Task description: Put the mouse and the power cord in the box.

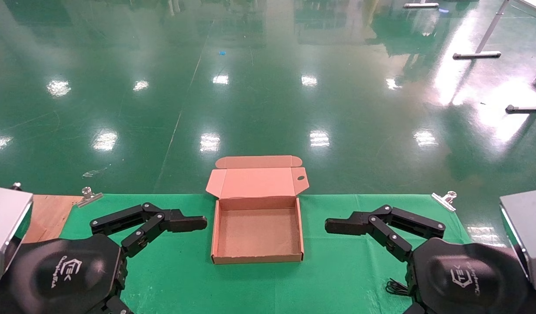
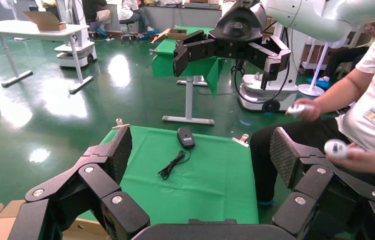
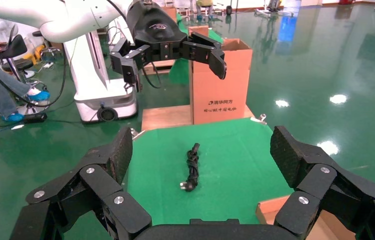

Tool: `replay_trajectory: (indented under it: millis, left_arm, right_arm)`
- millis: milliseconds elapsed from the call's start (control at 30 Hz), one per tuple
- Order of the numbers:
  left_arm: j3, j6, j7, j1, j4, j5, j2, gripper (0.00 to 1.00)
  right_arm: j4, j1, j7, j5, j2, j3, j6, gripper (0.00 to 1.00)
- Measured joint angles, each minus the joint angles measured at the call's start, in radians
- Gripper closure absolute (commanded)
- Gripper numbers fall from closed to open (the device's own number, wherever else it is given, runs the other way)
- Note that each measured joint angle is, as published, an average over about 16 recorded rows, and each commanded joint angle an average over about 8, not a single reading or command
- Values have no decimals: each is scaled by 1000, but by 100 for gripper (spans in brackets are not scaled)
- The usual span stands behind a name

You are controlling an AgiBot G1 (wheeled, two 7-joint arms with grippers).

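The brown cardboard box (image 1: 257, 258) lies open and empty on the green cloth, its lid (image 1: 255, 181) standing up at the far side. My left gripper (image 1: 186, 223) hovers open just left of it, and my right gripper (image 1: 343, 226) hovers open just right of it. The black mouse (image 2: 186, 137) lies on the cloth on the right side with its thin cable (image 2: 172, 165) coiled beside it; in the head view only a bit of cable (image 1: 394, 287) shows under my right arm. The bundled black power cord (image 3: 192, 167) lies on the cloth left of the box, hidden in the head view.
Metal clips (image 1: 88, 195) (image 1: 444, 199) pin the cloth at its far corners. A wooden board (image 1: 49, 213) and a tall cardboard carton (image 3: 220, 85) stand beyond the cloth's left end. A seated person (image 2: 355, 110) is close to the table's right end.
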Motion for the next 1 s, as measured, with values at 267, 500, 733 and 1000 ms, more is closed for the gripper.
replay_trajectory:
  millis: [267,500,733,1000]
  left_arm:
    - [0,0,0,0,0,0,0,0]
    - [0,0,0,0,0,0,0,0]
    - [0,0,-1,0,-1,0,0,0]
    - [16,21,12,-12,5,39,-9,0]
  right_arm:
    - [0,0,0,0,0,0,0,0]
    - [0,0,0,0,0,0,0,0]
    - [1,0,-1,-1,-1,0,0,0]
    - [13,22,-3,-68,-9,-32,-6,0]
